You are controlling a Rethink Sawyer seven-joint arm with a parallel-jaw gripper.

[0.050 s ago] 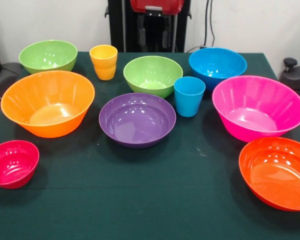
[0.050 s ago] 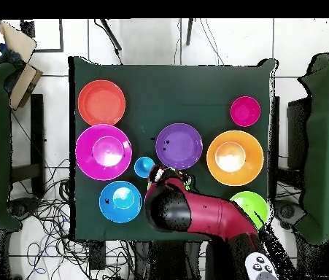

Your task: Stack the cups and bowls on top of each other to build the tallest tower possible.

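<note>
All cups and bowls stand upright and apart on the green cloth; none sits in another. The yellow-orange cup (image 1: pixel 104 62) is at the back between two green bowls (image 1: pixel 48 56) (image 1: pixel 152 75). The light blue cup (image 1: pixel 189 96) (image 2: pixel 144 167) stands before the blue bowl (image 1: pixel 217 66) (image 2: pixel 120 201). The purple bowl (image 1: pixel 137 119) (image 2: pixel 179 146) is central, between the large orange bowl (image 1: pixel 48 102) (image 2: pixel 234 157) and the pink bowl (image 1: pixel 258 106) (image 2: pixel 103 152). Nearest are the crimson bowl (image 1: pixel 12 163) (image 2: pixel 245 111) and the red-orange bowl (image 1: pixel 277 172) (image 2: pixel 101 102). My gripper (image 1: pixel 154 37) hangs open over the table, holding nothing.
In the overhead view my red arm (image 2: pixel 196 211) covers the middle green bowl and the yellow-orange cup; the other green bowl (image 2: pixel 251 206) shows beside it. The table (image 1: pixel 140 210) has bare cloth along its front. Green-covered tables (image 2: pixel 327 146) flank it, and cables lie on the floor.
</note>
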